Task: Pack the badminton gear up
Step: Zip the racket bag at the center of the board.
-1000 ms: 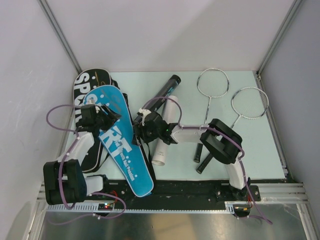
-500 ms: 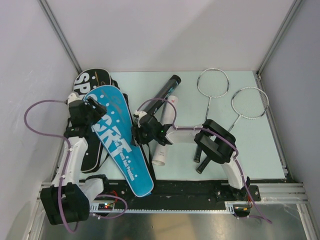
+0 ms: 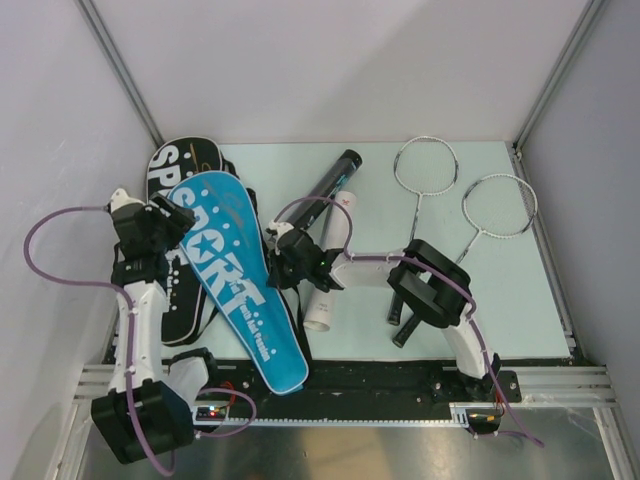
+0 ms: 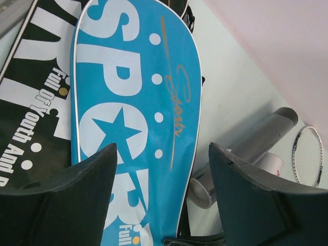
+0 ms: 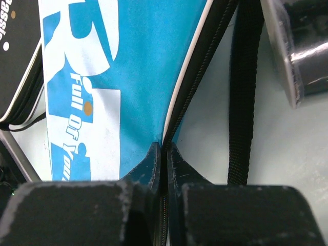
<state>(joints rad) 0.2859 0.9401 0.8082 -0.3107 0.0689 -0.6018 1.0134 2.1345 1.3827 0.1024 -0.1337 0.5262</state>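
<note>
The blue "SPORT" cover [image 3: 235, 290] lies slanted on the mat, over the black "SPORT" cover [image 3: 172, 165]. My right gripper [image 5: 165, 148] is shut on the blue cover's [image 5: 128, 66] zipped right edge, beside a black strap [image 5: 246, 92]. My left gripper [image 4: 163, 154] hangs open above the blue cover's [image 4: 128, 92] wide end, holding nothing; in the top view the left gripper [image 3: 175, 222] is at that cover's left rim. A black tube [image 3: 335, 180] and a white tube [image 3: 330, 265] lie right of the covers. Two rackets [image 3: 427, 165] [image 3: 500, 205] lie at the back right.
The racket handles [image 3: 405, 310] run under my right arm's elbow. Grey walls stand close on the left and right, and a metal rail [image 3: 560, 375] borders the mat's front edge. The black cover [image 4: 36, 102] fills the left of the left wrist view.
My right gripper has closed on the blue cover's edge. My left arm has drawn back to the left, off the blue cover, jaws still open.
</note>
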